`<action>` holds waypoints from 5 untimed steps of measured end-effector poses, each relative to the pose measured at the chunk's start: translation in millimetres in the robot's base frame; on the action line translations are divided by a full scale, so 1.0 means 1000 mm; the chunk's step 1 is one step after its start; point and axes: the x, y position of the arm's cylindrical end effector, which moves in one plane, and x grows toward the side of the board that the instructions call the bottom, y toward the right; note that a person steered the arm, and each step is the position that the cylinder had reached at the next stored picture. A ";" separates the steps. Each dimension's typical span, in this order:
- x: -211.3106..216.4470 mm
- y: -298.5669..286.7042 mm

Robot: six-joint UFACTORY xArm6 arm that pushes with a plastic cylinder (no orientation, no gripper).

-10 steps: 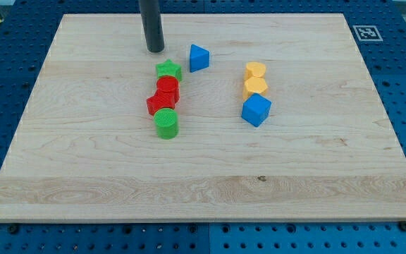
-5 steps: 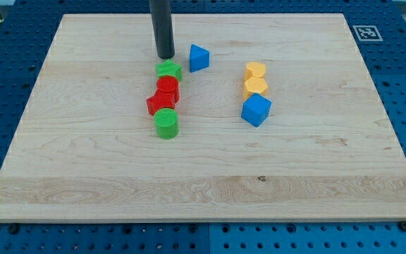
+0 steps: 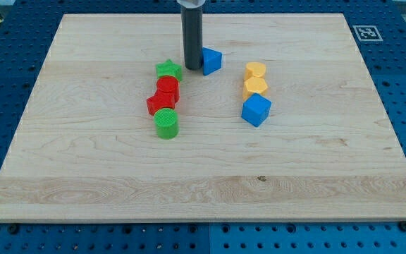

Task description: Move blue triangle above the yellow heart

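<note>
The blue triangle (image 3: 211,61) lies on the wooden board (image 3: 203,176), to the left of and slightly above the two yellow blocks. My tip (image 3: 192,67) stands right against the triangle's left side. The upper yellow block (image 3: 255,70) looks like the heart; a second yellow block (image 3: 256,87) touches it just below. The triangle is apart from the yellow heart, with a gap between them.
A blue cube (image 3: 256,109) sits just below the yellow blocks. To the left of my tip a column holds a green star (image 3: 168,69), two red blocks (image 3: 168,89) (image 3: 160,104) and a green cylinder (image 3: 165,123).
My tip has moved right from beside the green star to the blue triangle's left side. The triangle has shifted right, toward the yellow blocks.
</note>
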 end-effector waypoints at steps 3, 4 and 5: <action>-0.010 0.035; -0.025 0.042; -0.028 0.062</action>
